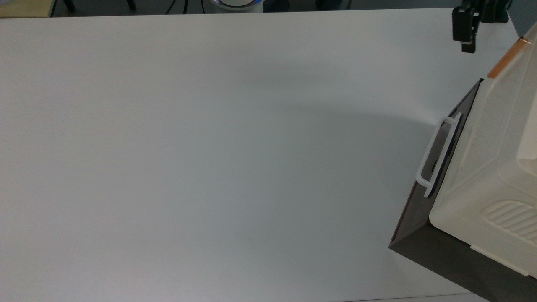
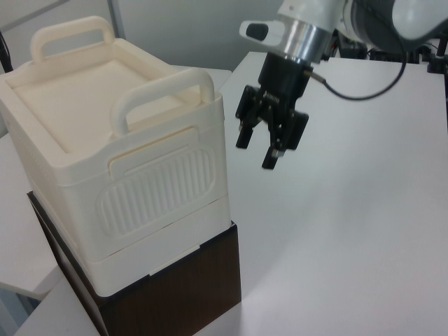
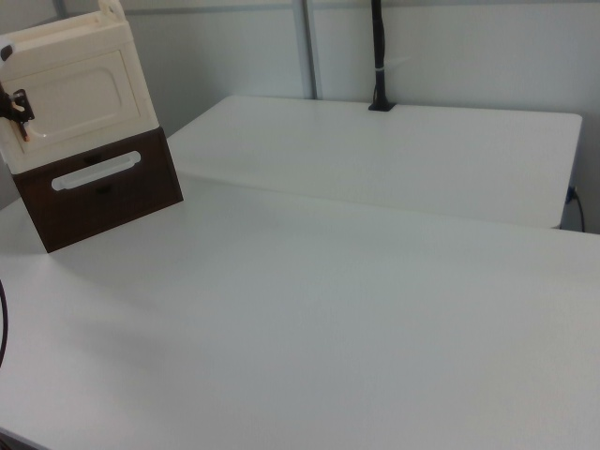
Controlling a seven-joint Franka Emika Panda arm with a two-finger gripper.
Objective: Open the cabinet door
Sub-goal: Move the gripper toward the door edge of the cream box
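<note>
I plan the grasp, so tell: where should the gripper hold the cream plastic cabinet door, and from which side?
Grip the small orange-brown handle at the cream cabinet door's edge, the right view's left, approaching from the open table in front. The panel itself is flat; the open gripper hangs near that edge.

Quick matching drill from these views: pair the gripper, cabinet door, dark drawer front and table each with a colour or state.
Things:
1. gripper
2. cabinet door
3. dark drawer front
4. table

Descriptions:
A. white, flat surface
B. cream, moulded panel, closed
C. black fingers, open, in the air
D. brown, white loop handle

Pairs: 1-C, 2-B, 3-D, 4-A
</note>
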